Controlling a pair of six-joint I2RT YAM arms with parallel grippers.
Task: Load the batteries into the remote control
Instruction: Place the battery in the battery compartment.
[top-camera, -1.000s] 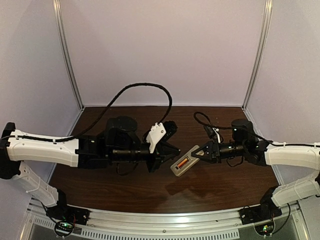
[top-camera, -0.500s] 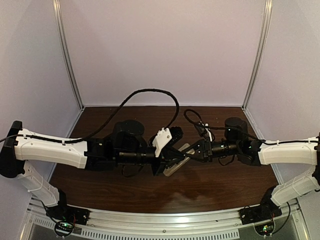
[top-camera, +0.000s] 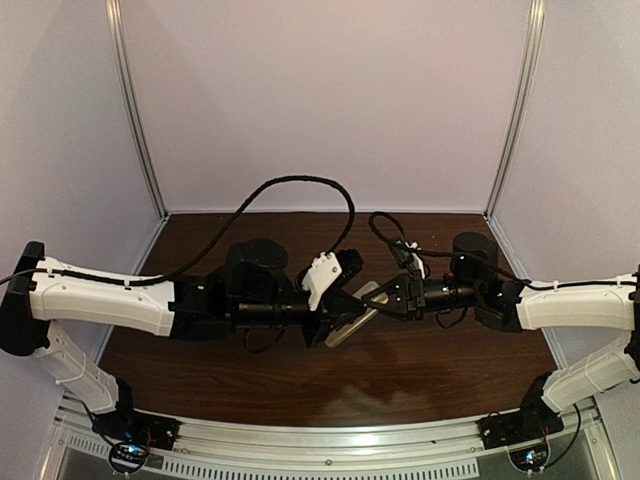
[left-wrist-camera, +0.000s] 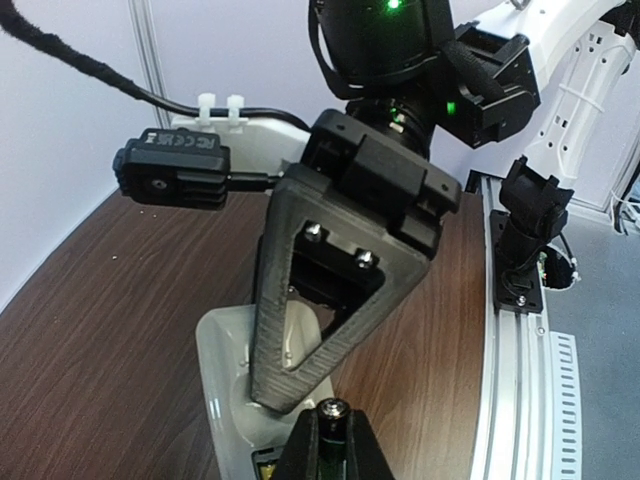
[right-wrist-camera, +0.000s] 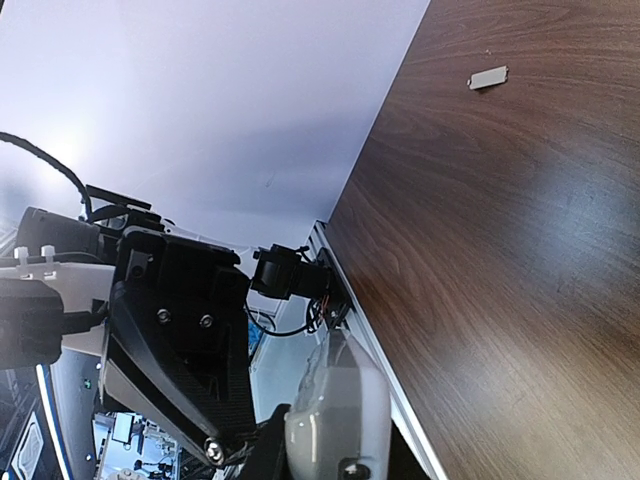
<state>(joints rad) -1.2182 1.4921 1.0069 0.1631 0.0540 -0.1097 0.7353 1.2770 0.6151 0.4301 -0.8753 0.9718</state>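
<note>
Beige remote control (left-wrist-camera: 222, 350) I'm clamping in the right gripper (left-wrist-camera: 278, 385), left gripper (left-wrist-camera: 333, 450) pinching the dark battery (left-wrist-camera: 333, 412).

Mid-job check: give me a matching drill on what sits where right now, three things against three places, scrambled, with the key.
Things:
1. remote control
2. dark battery
3. small flat grey piece

Places:
A. lying alone on the wooden table
B. clamped in the right gripper
C. pinched at the tip of the left gripper

Pairs: 1-B, 2-C, 3-A
</note>
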